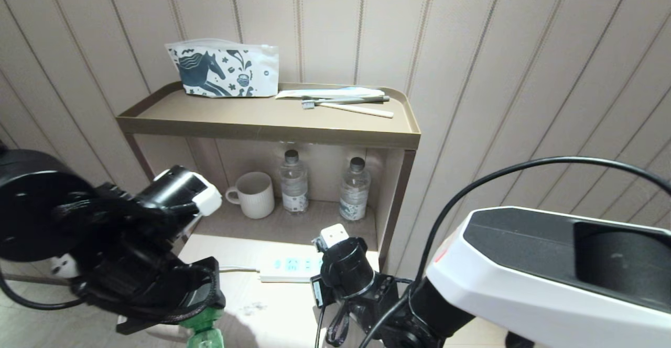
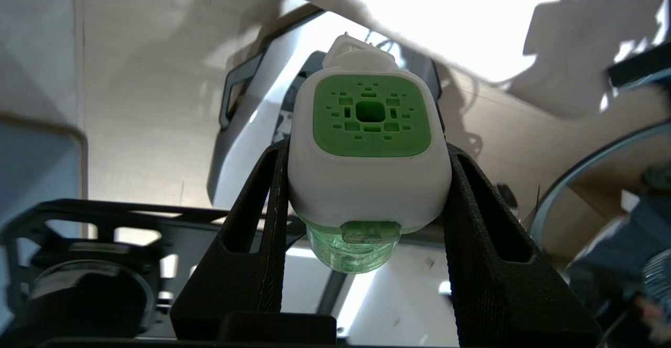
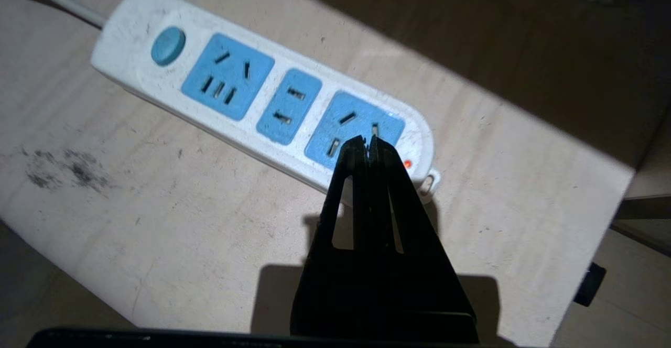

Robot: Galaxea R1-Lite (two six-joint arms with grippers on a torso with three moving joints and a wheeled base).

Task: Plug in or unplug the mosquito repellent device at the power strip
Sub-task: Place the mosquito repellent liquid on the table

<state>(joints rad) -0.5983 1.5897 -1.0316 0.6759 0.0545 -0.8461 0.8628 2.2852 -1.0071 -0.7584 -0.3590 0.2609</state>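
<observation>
The robot has black arms with black cables, a big white shell, and black pointy claw fingers (image 3: 385,196).

Head view was evenly lit, soft and slightly dim. Left wrist view had a blown-out white glare patch across the top and blurred surroundings; the mosquito repellent device (image 2: 369,154) stayed sharp. Right wrist view was warm and dim, with a hard shadow falling from the right gripper (image 3: 370,146) on the tabletop (image 3: 157,222).

Left end effector (image 2: 367,180) clamped, right end effector (image 3: 369,146) closed
</observation>
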